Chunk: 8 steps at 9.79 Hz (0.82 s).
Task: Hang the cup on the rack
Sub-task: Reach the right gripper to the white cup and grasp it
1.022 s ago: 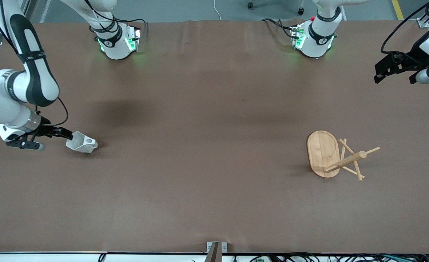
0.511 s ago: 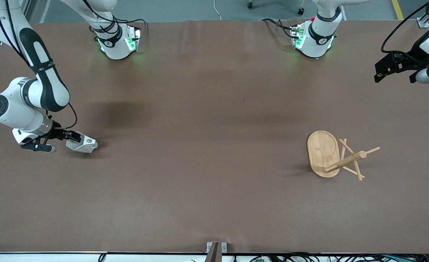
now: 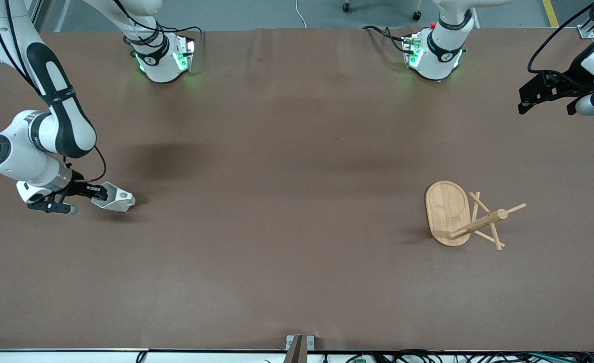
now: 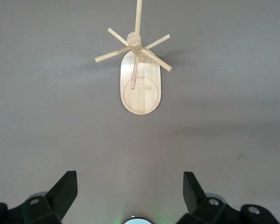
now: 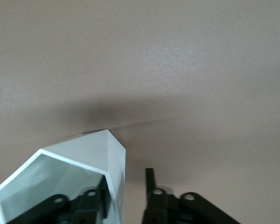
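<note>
In the front view, a small white faceted cup point(image 3: 114, 199) is seen standing upright on the brown table surface point(image 3: 286, 201), close to the edge at the right arm's end and well apart from the bamboo mug rack point(image 3: 465, 216). The right gripper point(image 3: 96, 192) is placed low at the cup's open rim, its dark fingers drawing in on the rim wall. The rack is found toward the left arm's end of the surface, its oval base lying flat and its post and crossing pegs seen leaning toward that end. The left gripper point(image 3: 548, 96) is held in the air over the edge at the left arm's end, waiting, with its fingers spread. In the left wrist view, the rack point(image 4: 139, 79) is seen from above on bare surface, and the two fingers point(image 4: 63, 191) are set wide apart with nothing between them. In the right wrist view, one wall of the cup point(image 5: 79, 170) is between the two fingers point(image 5: 151, 186), one inside the mouth and one outside.
</note>
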Each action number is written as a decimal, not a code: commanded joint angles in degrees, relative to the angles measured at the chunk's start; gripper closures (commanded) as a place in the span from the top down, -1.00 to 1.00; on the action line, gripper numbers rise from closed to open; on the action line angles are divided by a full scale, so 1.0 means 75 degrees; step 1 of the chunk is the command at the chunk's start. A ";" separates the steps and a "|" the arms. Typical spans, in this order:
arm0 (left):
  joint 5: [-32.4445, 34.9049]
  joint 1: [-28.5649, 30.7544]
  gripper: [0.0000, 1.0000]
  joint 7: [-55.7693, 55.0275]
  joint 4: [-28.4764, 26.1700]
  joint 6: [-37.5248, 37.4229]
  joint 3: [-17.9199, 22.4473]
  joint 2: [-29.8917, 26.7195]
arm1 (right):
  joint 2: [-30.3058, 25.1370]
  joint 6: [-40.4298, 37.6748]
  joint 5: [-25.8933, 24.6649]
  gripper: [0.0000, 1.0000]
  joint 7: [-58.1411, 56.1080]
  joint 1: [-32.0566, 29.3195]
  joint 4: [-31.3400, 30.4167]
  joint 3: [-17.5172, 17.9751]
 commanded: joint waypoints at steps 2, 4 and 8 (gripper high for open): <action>-0.0111 0.0041 1.00 0.0122 -0.0117 -0.0082 -0.0017 0.0012 | 0.0071 -0.0095 0.0098 -0.99 -0.0018 -0.0116 0.0201 0.0117; -0.0111 0.0018 1.00 0.0111 -0.0117 -0.0082 -0.0063 -0.0012 | -0.0103 -0.0840 0.0098 -0.99 -0.0123 -0.0070 0.0458 0.0187; -0.1000 -0.0041 1.00 -0.0077 -0.0117 -0.0082 -0.0169 0.0058 | -0.0444 -0.4509 0.1180 -0.99 -0.0570 0.0024 0.2931 0.1006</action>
